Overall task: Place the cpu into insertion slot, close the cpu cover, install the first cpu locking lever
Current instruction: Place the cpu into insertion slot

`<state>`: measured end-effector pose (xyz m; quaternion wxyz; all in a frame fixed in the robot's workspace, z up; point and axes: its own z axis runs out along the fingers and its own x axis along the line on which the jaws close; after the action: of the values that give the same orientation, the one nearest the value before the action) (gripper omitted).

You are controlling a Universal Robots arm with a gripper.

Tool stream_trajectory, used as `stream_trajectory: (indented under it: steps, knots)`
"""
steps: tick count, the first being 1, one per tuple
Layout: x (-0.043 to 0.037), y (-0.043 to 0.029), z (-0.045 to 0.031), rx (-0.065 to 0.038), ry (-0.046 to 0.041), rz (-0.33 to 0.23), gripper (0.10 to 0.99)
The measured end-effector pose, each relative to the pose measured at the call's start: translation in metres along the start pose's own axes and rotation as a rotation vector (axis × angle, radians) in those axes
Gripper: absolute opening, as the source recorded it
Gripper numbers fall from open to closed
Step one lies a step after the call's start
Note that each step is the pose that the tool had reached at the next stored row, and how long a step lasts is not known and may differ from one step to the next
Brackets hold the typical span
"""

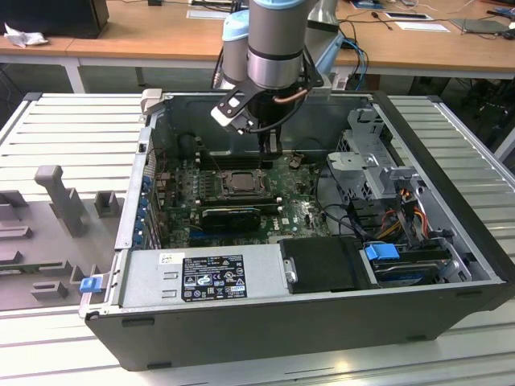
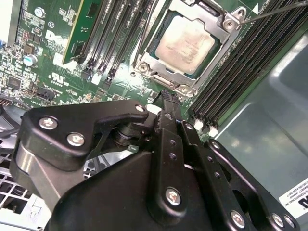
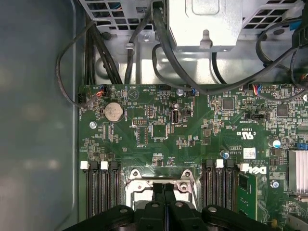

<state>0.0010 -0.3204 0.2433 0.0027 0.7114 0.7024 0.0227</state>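
Gripper [image 2: 166, 96] up close, jaws pinched together on nothing, tip just beside the socket [image 2: 163, 81]. The chip [image 2: 185, 43] sits seated under the metal cover [image 2: 214, 55]. Risk, I'd say: the thin lever [image 2: 276, 10] slips off those narrow fingers and springs back.

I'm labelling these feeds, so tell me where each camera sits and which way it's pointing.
Exterior view: off the arm, high up, looking down into the open case; arm and tool show.
First wrist view: on the arm, facing down at the board; tool shows.
Second wrist view: on the arm, looking past the tool at the cpu.
Both wrist views share the cover.
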Motion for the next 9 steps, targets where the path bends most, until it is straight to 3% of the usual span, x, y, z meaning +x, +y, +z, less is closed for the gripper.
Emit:
stream_trajectory:
  steps: [5, 9]
  knots:
    - [-0.0001, -0.0039, 0.0006, 0.0, 0.0, 0.0, 0.106]
    - [-0.0003, -0.0142, 0.0058, 0.0, 0.0024, -0.001, 0.106]
